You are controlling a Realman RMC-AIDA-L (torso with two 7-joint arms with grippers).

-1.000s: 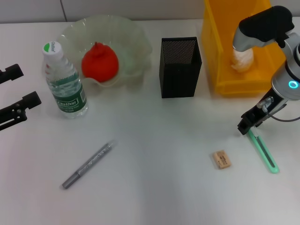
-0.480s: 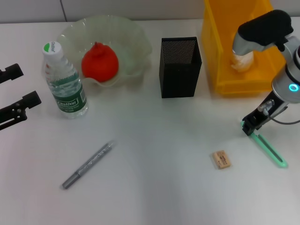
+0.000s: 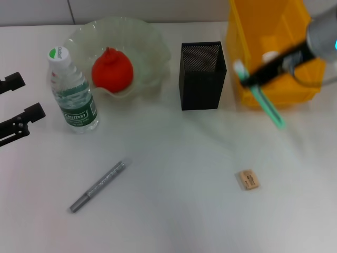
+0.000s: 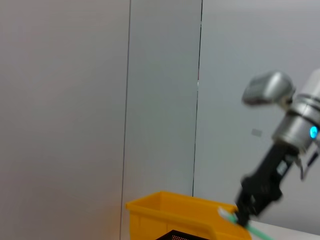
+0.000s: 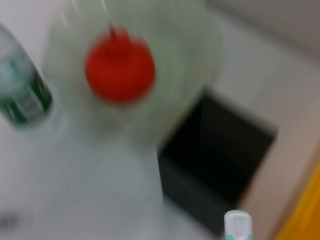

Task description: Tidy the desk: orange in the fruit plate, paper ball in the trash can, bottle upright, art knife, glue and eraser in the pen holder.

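Head view: the right gripper (image 3: 253, 80) is pinching a green art knife (image 3: 261, 99) in the air beside the black mesh pen holder (image 3: 202, 75). Orange (image 3: 111, 69) sitting in the glass plate (image 3: 152, 47), bottle (image 3: 72, 90) upright; tan eraser (image 3: 248, 179) and silver glue pen (image 3: 98, 186) lying near. Left gripper (image 3: 18, 118) idling far left, fingers spread.

The right gripper (image 3: 256, 78) is raised above the table's far right area, its arm reaching in from the right edge — fingers clamped on a slim green tool that slants down from them. The left gripper (image 3: 16, 108) sits at the table's left edge — fingers parted, holding nothing.
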